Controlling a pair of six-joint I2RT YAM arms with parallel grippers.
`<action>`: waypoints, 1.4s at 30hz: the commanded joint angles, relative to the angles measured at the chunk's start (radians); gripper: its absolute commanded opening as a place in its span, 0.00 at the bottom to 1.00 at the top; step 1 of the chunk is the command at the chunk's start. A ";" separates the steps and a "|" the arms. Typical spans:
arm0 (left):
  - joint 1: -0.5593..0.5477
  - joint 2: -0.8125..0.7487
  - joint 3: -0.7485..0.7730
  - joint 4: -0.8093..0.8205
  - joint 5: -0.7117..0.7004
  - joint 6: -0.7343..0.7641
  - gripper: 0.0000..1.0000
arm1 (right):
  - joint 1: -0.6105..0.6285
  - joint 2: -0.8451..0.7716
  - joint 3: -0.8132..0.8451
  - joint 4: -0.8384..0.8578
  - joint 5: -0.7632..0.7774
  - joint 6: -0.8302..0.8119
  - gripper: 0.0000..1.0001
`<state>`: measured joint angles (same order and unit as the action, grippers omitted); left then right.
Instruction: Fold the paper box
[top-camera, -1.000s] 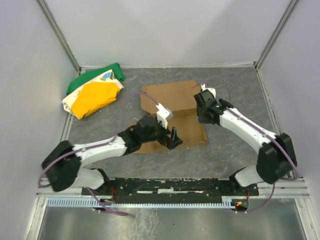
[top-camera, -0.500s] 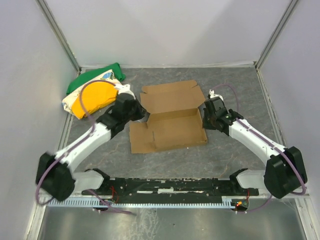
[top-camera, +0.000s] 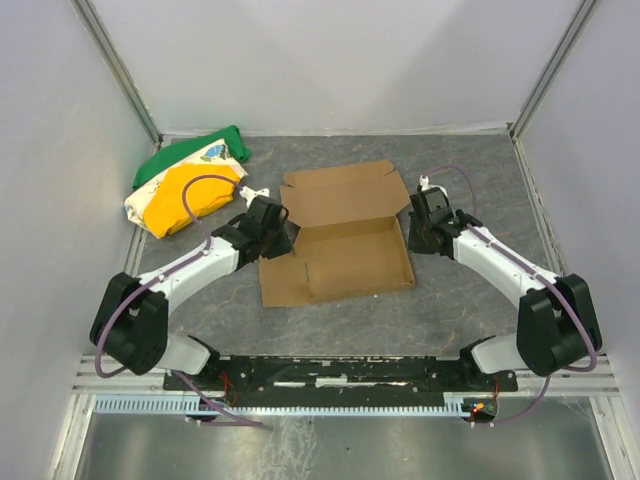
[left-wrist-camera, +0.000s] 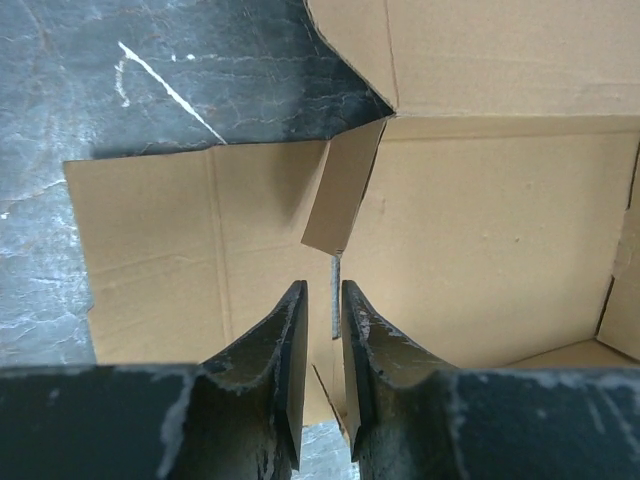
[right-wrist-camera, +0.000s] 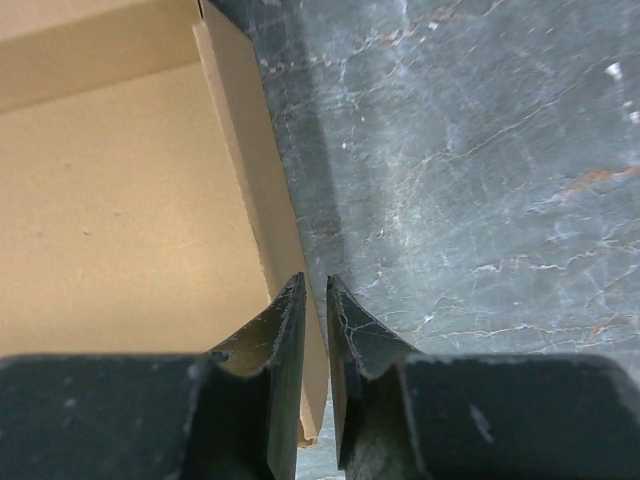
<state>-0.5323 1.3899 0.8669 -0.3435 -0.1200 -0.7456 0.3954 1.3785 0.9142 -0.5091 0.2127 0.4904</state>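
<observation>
Left wrist view: the left tool (left-wrist-camera: 320, 290) has its jaws nearly together, above the left side flap of the paper box (left-wrist-camera: 480, 230), which lies folded out flat. The right tool (right-wrist-camera: 315, 282) is just outside the right wall, jaws a slit apart. The box lies mid-counter (top-camera: 450, 320), lid flap flat toward the far edge. A cloth bundle (top-camera: 185, 190) sits near the far left corner.
</observation>
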 joint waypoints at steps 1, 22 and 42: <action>0.004 0.054 0.038 0.072 0.036 0.012 0.26 | -0.014 0.027 0.030 0.040 -0.081 -0.034 0.22; 0.008 -0.132 0.053 -0.104 -0.204 0.014 0.79 | -0.022 0.030 0.062 -0.011 -0.078 -0.068 0.43; 0.034 -0.208 -0.236 -0.060 -0.178 -0.098 0.92 | -0.020 0.221 0.118 -0.057 -0.120 -0.061 0.52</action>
<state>-0.5079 1.1511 0.6548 -0.4919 -0.3122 -0.7967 0.3775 1.5951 0.9955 -0.5507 0.0788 0.4229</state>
